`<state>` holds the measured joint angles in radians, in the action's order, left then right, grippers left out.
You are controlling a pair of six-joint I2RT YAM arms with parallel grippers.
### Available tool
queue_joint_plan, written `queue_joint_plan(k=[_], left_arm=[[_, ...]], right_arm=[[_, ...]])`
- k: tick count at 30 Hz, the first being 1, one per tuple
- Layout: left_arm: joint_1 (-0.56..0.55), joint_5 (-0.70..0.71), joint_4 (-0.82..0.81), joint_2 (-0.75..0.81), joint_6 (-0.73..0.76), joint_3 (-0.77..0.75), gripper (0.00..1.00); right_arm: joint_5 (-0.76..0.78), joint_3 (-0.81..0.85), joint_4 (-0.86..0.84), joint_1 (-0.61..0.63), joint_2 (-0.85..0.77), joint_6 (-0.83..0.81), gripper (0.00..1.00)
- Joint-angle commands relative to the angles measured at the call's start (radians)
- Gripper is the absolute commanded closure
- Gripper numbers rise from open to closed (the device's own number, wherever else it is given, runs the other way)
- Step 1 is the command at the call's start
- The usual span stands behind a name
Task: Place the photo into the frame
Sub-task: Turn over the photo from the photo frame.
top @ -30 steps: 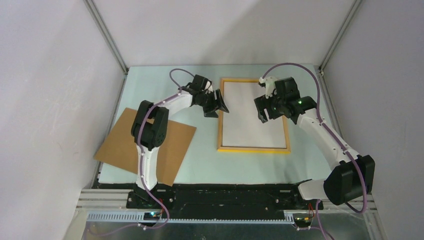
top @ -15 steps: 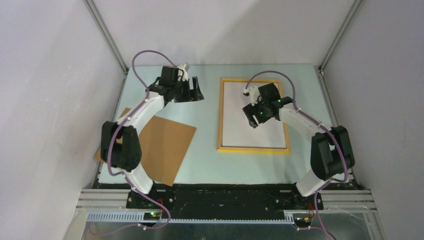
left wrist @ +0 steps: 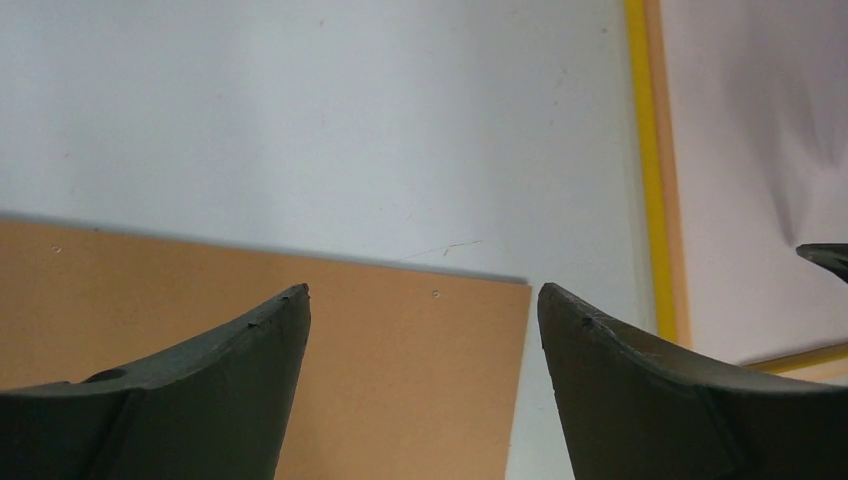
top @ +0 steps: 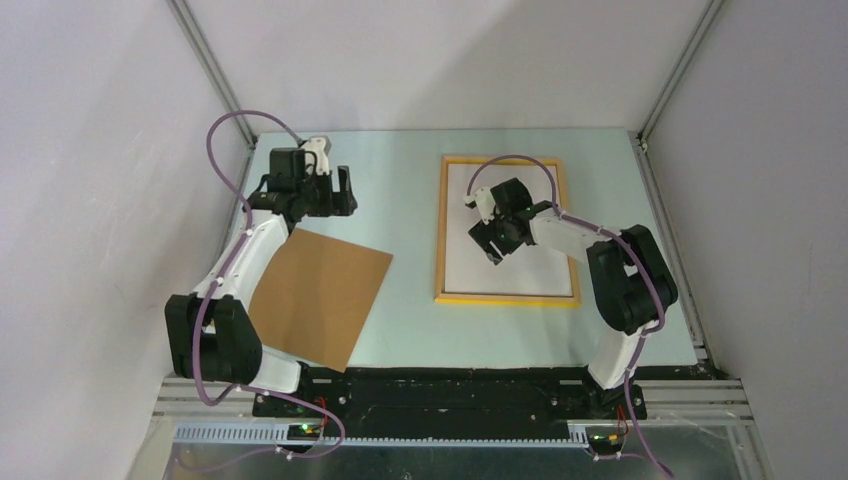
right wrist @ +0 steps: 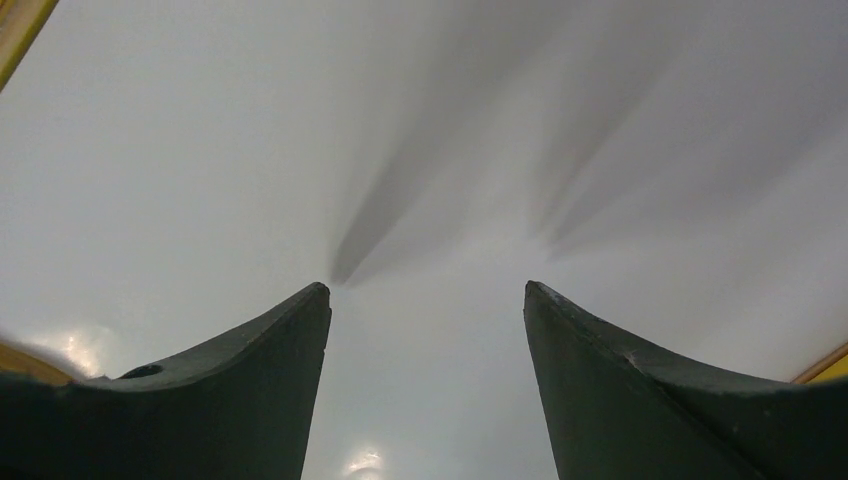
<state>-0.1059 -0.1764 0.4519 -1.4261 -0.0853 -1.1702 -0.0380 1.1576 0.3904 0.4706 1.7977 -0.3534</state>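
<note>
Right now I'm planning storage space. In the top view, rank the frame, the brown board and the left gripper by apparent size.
1. the frame
2. the brown board, close behind, partly hidden by the left arm
3. the left gripper, far smaller

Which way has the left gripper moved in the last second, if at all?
Yes. The left gripper has moved left, away from the frame, to the backing board's far edge.
</note>
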Motion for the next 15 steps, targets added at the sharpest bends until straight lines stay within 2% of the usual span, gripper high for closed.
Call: queue_joint_plan(k=[1,15], left_arm=[[0.029,-0.019,-0.011,0.041,0.028,0.012,0.11],[0.044,-0.053,-0.01,0.026,0.004,0.006,0.12]], right_arm=[[0.012,0.029,-0.045,0.011,0.019,-0.007,0.25],[0.022,0.039,-0.038,0.035,0.048,-0.005,0.25]])
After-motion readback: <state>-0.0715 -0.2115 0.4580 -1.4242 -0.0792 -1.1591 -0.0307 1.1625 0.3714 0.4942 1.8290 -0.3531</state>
